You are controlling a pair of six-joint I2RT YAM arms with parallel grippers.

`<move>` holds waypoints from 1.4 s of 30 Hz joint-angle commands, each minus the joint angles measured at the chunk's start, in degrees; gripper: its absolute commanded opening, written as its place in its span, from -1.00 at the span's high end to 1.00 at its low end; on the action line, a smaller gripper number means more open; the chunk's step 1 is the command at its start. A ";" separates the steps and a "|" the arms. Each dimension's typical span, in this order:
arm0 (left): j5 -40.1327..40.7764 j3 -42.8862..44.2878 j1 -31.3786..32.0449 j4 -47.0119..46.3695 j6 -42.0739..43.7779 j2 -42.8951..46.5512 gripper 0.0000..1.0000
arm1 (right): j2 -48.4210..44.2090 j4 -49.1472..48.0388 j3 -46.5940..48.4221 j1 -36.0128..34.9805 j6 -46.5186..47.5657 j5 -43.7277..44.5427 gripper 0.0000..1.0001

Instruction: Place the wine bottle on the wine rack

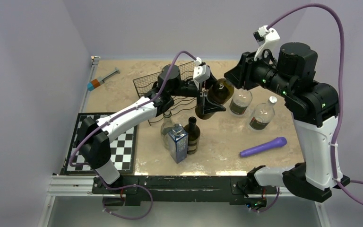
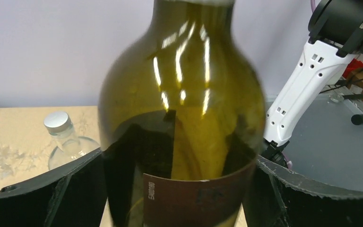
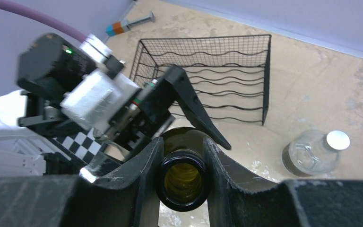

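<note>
The wine bottle (image 1: 221, 90) is olive-green glass with a dark red label, upright just right of the wine rack (image 1: 144, 85). My left gripper (image 1: 211, 101) is open around its body; in the left wrist view the bottle (image 2: 182, 118) fills the gap between the fingers of that gripper (image 2: 179, 161). My right gripper (image 1: 231, 75) is shut on the neck from above; the right wrist view shows the open mouth (image 3: 183, 177) between its fingers (image 3: 183, 144). The black wire rack (image 3: 217, 80) lies beyond, its wavy shelves holding nothing.
Two clear capped bottles (image 1: 241, 101) (image 1: 262, 116) stand right of the wine bottle. A dark bottle (image 1: 192, 135), a small clear bottle (image 1: 167, 125) and a blue carton (image 1: 177, 143) stand in front. A purple tool (image 1: 263, 146), a checkerboard (image 1: 123, 146) and a syringe-like tool (image 1: 103, 79) lie around.
</note>
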State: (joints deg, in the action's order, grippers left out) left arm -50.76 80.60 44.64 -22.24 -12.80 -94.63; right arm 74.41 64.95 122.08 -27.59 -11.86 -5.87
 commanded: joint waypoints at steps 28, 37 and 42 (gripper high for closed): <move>24.55 11.05 1.16 10.80 45.58 -0.23 1.00 | -10.09 -15.79 -8.51 0.11 -1.02 3.68 -0.97; 32.64 7.39 1.31 -2.05 73.83 -1.09 1.00 | -10.51 -13.15 -5.98 0.19 1.08 8.59 -0.97; 35.02 6.97 1.28 -4.47 86.36 -2.31 1.00 | -4.93 -2.19 0.58 0.41 1.21 7.32 -0.82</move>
State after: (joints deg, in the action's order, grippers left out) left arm -18.63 87.26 45.82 -14.72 57.84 -97.41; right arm 65.98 55.77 117.82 -27.31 -11.46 0.99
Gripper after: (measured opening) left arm 0.822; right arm 0.946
